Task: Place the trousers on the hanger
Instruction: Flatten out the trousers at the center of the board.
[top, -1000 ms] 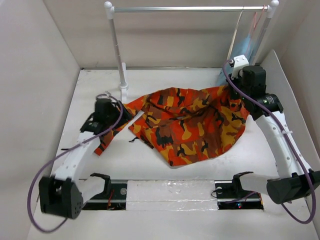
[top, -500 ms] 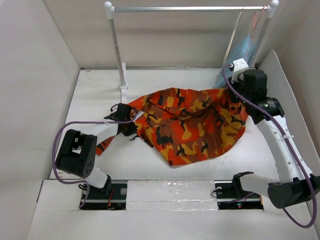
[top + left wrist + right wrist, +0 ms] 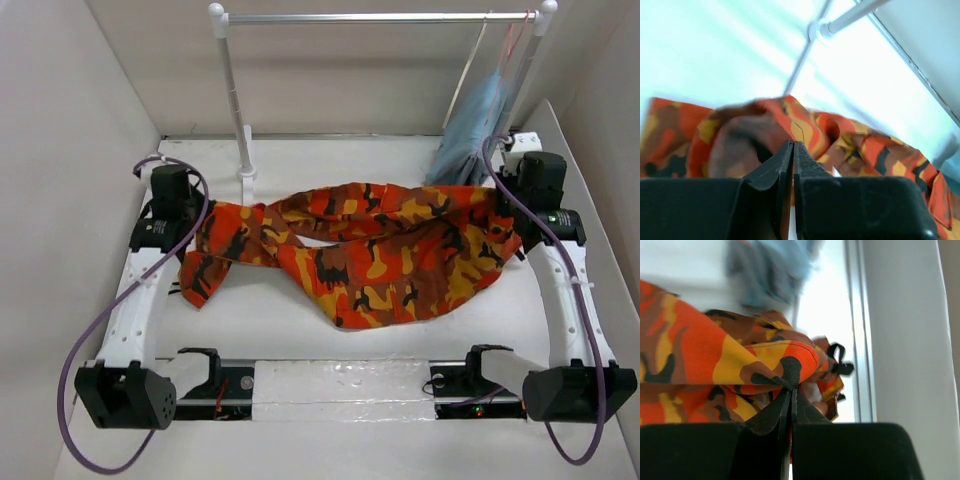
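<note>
Camouflage cloth in orange, red, brown and black: the trousers (image 3: 390, 262) lie pulled out long across the white desk (image 3: 300, 335), spanning from one arm to the other.

Far left: left tool (image 3: 792, 146) sits at the trousers' left end. Jaws pinched together on a fold of the print, cloth bunched just above the tips. One strip of the garment trails toward the near edge below this grip.

Left of centre, at the back: white rack post (image 3: 236, 100) stands upright just behind the trousers. Rail (image 3: 380, 17) runs rightward from its top.

Right end of rail: the hanger (image 3: 471, 70), thin and cream, hangs there, well above the trousers and apart from them. Beside it a pinkish-red hanger (image 3: 515, 42) and a light blue garment (image 3: 468, 130) drooping to the desk.

Far right: right tool (image 3: 791, 389) clamped shut on a rolled edge of the trousers' right end. A black cord (image 3: 837, 363) shows on the cloth just beyond the grip.
</note>
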Available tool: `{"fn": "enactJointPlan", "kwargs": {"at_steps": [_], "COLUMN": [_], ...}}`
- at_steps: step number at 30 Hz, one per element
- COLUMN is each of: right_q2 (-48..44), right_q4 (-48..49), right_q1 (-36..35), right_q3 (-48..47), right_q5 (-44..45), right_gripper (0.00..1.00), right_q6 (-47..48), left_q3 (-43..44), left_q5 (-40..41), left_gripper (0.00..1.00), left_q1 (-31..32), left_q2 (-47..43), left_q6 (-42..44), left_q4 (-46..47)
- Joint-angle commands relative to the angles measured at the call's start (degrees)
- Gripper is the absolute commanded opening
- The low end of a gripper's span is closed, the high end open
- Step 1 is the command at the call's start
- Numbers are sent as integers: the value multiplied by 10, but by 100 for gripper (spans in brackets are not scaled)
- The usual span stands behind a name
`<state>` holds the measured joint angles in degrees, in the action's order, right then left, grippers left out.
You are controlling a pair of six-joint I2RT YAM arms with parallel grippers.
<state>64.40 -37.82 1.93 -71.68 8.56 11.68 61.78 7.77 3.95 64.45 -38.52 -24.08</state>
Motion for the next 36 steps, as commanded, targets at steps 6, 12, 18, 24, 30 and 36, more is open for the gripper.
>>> {"fn": "enactJointPlan", "kwargs": {"at_steps": [6, 12, 18, 24, 30, 36], "right_q2": [109, 193, 72, -36, 28, 206], "right_q4": [92, 62, 62, 144, 152, 109], "right_q1": [172, 255, 155, -201, -503, -607], "right_q3": [58, -6, -19, 139, 190, 130], "right_q5": [52, 16, -29, -122, -108, -133], "right_gripper": [0, 43, 85, 8, 25, 70], "right_q6": [-59, -158, -141, -167, -126, -47], "left_q3": [71, 77, 5, 0, 98, 150], "left_q5": [92, 156, 138, 50, 226, 266], "left_gripper": [0, 0, 0, 0, 0, 19], "left_q1": [-3, 2, 8, 14, 19, 19], "left_q2": [-27, -31, -79, -148, -190, -208], "left_q6": [78, 87, 16, -66, -112, -99], "left_q4": [-171, -214, -263, -320, -411, -411]}}
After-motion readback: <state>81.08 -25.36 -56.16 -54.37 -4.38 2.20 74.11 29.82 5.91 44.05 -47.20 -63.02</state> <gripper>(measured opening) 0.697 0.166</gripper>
